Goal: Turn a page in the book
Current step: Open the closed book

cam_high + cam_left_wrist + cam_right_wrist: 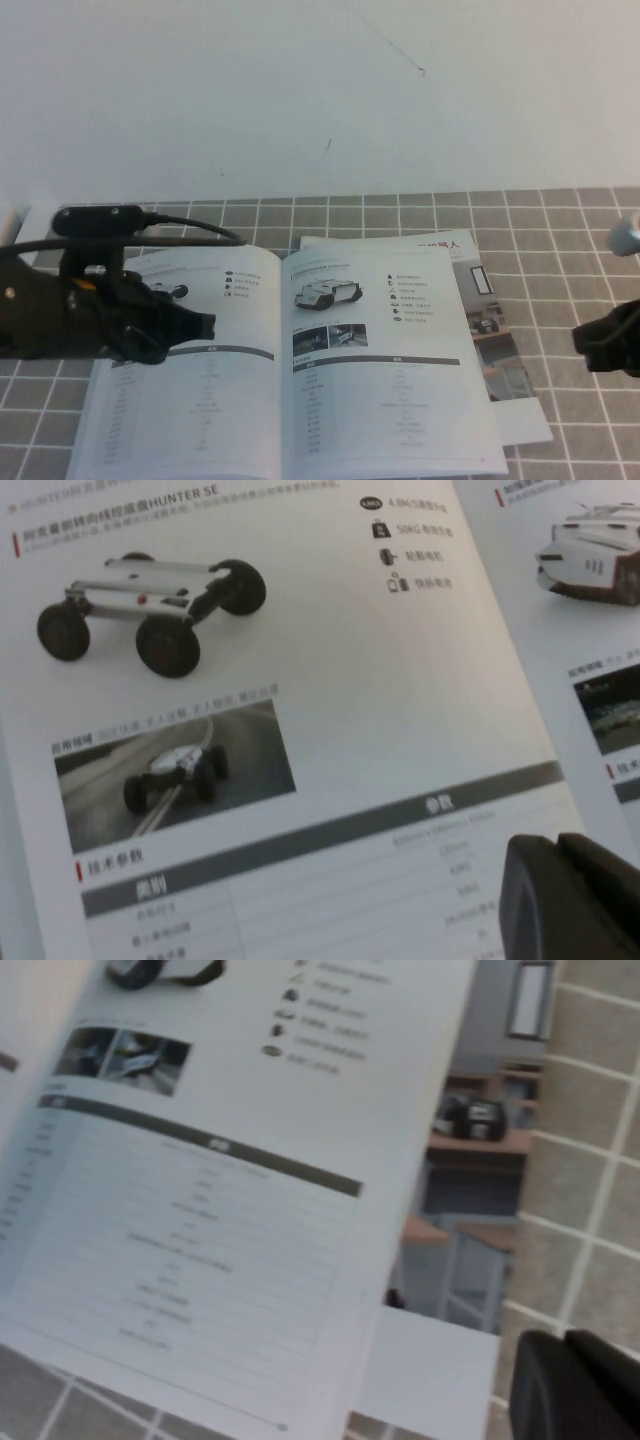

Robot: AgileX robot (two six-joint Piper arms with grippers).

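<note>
The book (200,420) lies open and flat on the grey tiled mat. Its right-hand leaf is the page (385,375), printed with a low white-and-black vehicle, two small photos and a dark-barred table. This page also shows in the right wrist view (220,1190). My left gripper (205,327) hovers over the left leaf, the one with the four-wheeled rover (150,605), and is shut on nothing (560,855). Off the book's right side, over the mat, my right gripper (585,340) is also shut and empty (565,1345).
A colourful leaflet (495,340) with room photos lies under the book's right side and sticks out to the right (480,1160). The tiled mat (580,240) ends at a white wall (300,90) behind. The small grey knob (628,235) at the far right is part of my right arm.
</note>
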